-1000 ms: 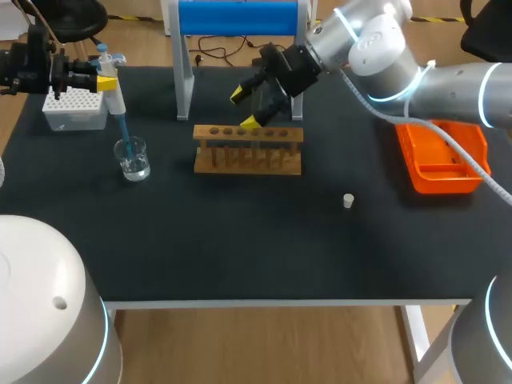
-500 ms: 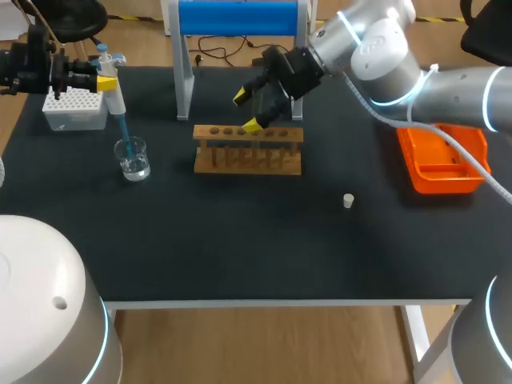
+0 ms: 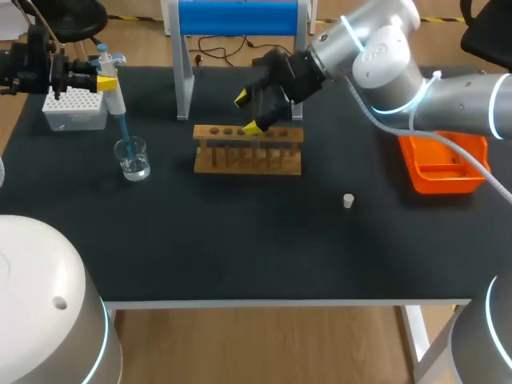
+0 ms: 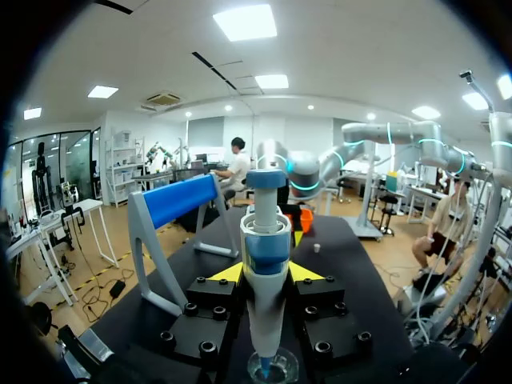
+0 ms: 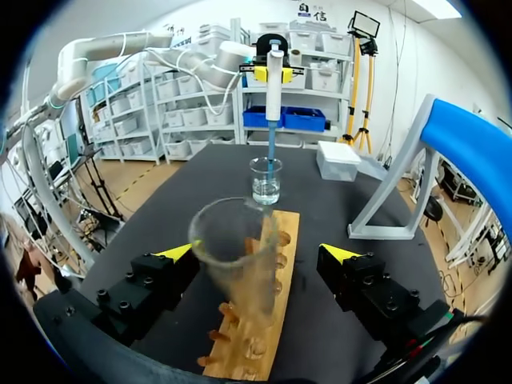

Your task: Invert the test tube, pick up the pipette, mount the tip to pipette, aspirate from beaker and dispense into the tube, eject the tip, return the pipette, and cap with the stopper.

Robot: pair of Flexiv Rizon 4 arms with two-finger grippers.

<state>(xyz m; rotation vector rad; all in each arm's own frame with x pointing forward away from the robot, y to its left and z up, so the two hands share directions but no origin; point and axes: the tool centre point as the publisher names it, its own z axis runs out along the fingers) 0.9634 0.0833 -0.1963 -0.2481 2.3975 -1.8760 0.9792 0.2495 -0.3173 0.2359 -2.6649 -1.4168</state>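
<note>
Blk table (image 3: pixel 240 240) — rack (image 3: pixel 248 152), beaker (image 3: pixel 133 160), stopper (image 3: pixel 348 201), orange tray (image 3: pixel 440 182).

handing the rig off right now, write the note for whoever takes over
Left end effector: shut on the pipette, blue tip dipped in the beaker.
Right end effector: open, over the wooden rack; test tube stands mouth up between its fingers, apparently seated in the rack.
Stopper: loose on the table.
Done: tube inverted, pipette picked up, tip mounted.
Left: finish aspirating, dispense, eject tip, return pipette, cap.
</note>
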